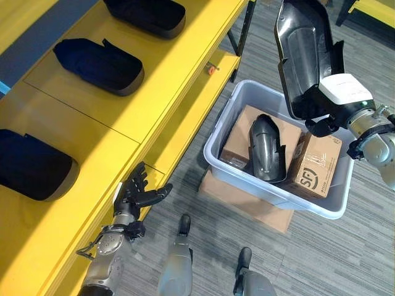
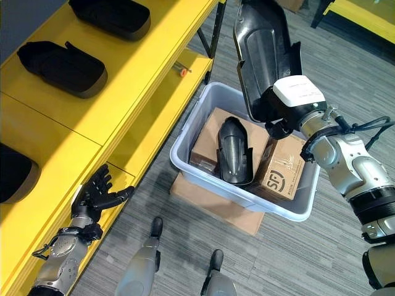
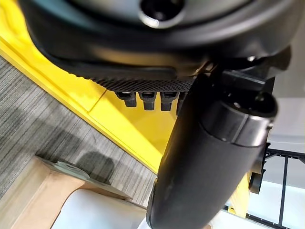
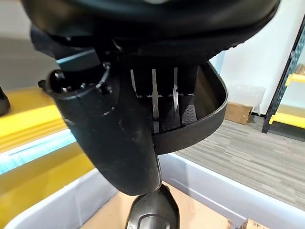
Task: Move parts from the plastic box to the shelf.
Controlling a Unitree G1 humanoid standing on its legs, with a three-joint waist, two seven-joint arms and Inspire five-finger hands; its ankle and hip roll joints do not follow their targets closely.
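Above the grey plastic box (image 1: 247, 169), my right hand (image 2: 278, 114) holds one long black part (image 2: 262, 52) upright, clear of the box rim; my fingers (image 4: 164, 102) lie inside its hollow side and my thumb (image 4: 114, 138) presses the outer wall, so the hand is closed round the lower end of that part. Its upper end stands well above the box, close to the dark upright post of the shelf (image 1: 154, 80). Inside the box a second black part (image 1: 266, 148) lies with its hollow side up, resting across two brown cardboard cartons: a flat one (image 1: 237, 139) under it toward the shelf and a smaller one (image 1: 318, 166) tilted against the far wall. Under the box, a cardboard (image 1: 247, 206) box stands on the grey carpet floor (image 1: 321, 259). On the yellow shelf beside the box, three black parts already sit in a row on the upper board, well apart from one another: nearest me (image 1: 31, 163), middle (image 1: 99, 65), farthest (image 1: 148, 13). My left hand (image 1: 137, 196) hangs low beside the front edge of the lower shelf board, fingers spread and relaxed, thumb pointing toward the box, holding nothing.
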